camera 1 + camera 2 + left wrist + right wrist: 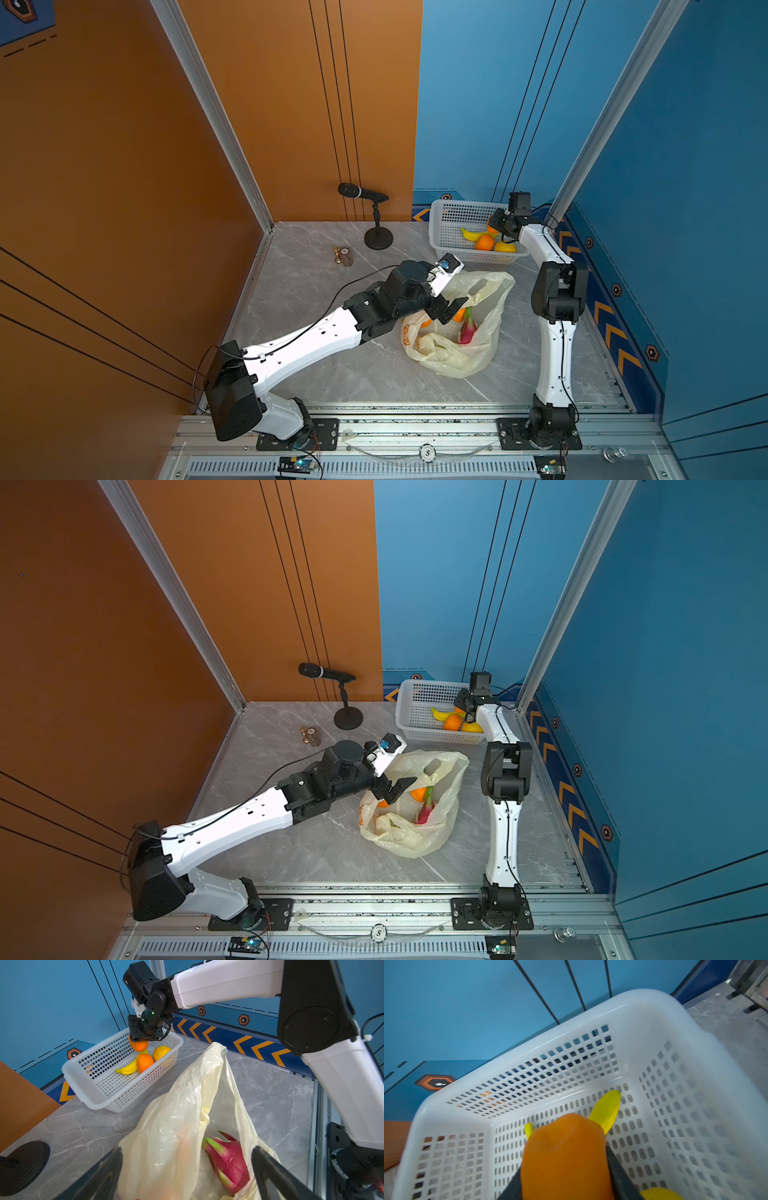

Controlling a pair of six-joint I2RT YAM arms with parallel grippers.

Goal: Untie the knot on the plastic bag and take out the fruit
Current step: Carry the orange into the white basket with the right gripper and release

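While the plastic bag (pixel 457 361) (pixel 411 841) lies crumpled on the grey marble tabletop (pixel 332 374) between the two arms, just in front of the white perforated basket (pixel 435 226), its mouth gapes upward and its loop handles (pixel 503 282) hang loose and apart on the side nearest the basket; inside it a pink, green-tipped dragon fruit (pixel 466 330) (pixel 230 1159) lies in plain sight, with a bagged orange (pixel 459 315) touching its tip and a further orange (pixel 424 322) showing beside the black fingers, while paler lumps lower in the bag are too veiled by plastic to name. In both top views the left gripper (pixel 455 309) (pixel 398 789) hangs over that open mouth with its jaws spread wide, and the left wrist view shows the two fingers (pixel 276 1174) standing either side of the bag's folds and the dragon fruit, clamping nothing. Across the table the right gripper (pixel 495 226) (pixel 139 1040) is poised over the basket's right end, jaws clamped on a held orange (pixel 564 1157) (pixel 138 1046) above the basket floor; whether it touches the banana (pixel 128 1068) beneath I cannot tell. Lying in the basket are that yellow banana, a second orange (pixel 144 1062) resting against it and a yellow lemon (pixel 161 1052) just beside that. A black microphone (pixel 376 224) on a round stand sits well apart, near the orange wall, and a few small brownish pieces (pixel 344 256) lie on the table near it
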